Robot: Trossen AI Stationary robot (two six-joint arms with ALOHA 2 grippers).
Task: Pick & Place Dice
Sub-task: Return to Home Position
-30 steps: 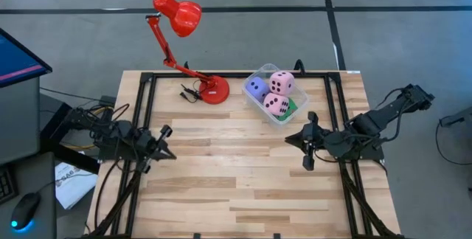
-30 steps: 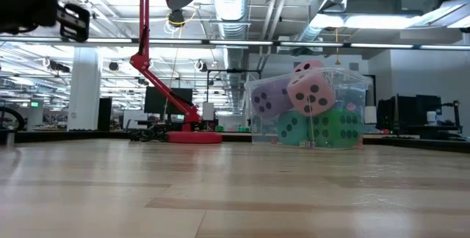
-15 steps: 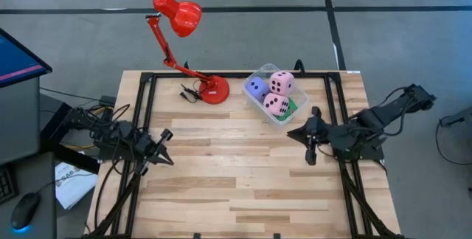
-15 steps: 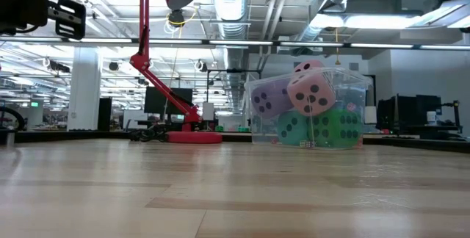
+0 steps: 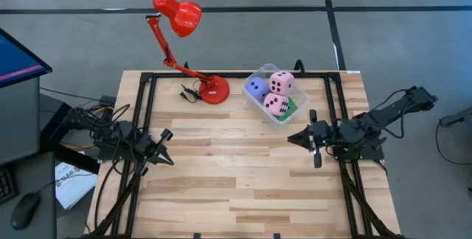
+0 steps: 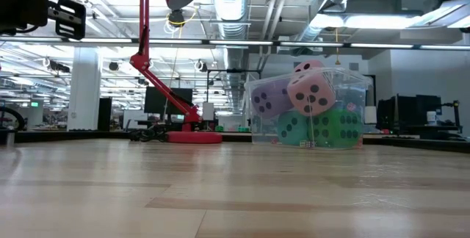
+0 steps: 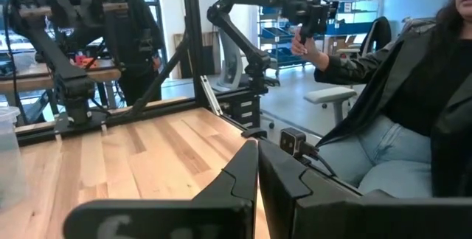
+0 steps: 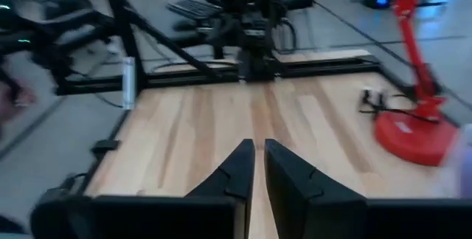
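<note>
R side: right gripper (image 5: 295, 137) sits low over the right half of the surface (image 5: 221, 187), nose pointing in twd ctr. Its fingers (image 8: 234, 172) are drawn together w/ only a thin slit btwn them, nothing held. Matte black, wedge-shaped, tapering to blunt tips.

L side: left gripper (image 5: 164, 147) is in mirror position, nose also inward. Own wrist view shows it pinched to the same thin slit, empty.

Surface: pale wood in butcher-block strips, smooth, w/ a satin sheen in low view. Black metal rails (image 5: 147, 102) run down both sides.

Dice: the big ones sit in a clear tub (image 5: 273, 120) at the back of the surface, right of ctr. Tub is near the right gripper, not touching.
- Look: soft foam-like cubes, rounded corners, dark round pips.
- From above: purple-blue die (image 5: 256, 88) on tub's left; pink die (image 5: 281, 82) on top at the back; second pink die (image 5: 276, 105) on top at the front; green die (image 5: 293, 107) peeking out underneath.
- Low view adds a cyan die (image 6: 294, 128) at the bottom, beside the green, under the purple-blue.
- Tiny dice: too small to make out.

Tub is thin see-through plastic, rounded rectangle, set skew to the surface edges.

Red lamp (image 5: 214, 90): glossy, round base just left of the tub, jointed arm leaning back-left, head out past the back edge. Black cable (image 5: 190, 91) bunched beside the base.

Room: wide stretch of bare boards btwn the two grippers and fwd to the front edge.

Person (image 7: 398, 121) seated beyond the surface in left wrist view, dark jacket, blue jeans.
</note>
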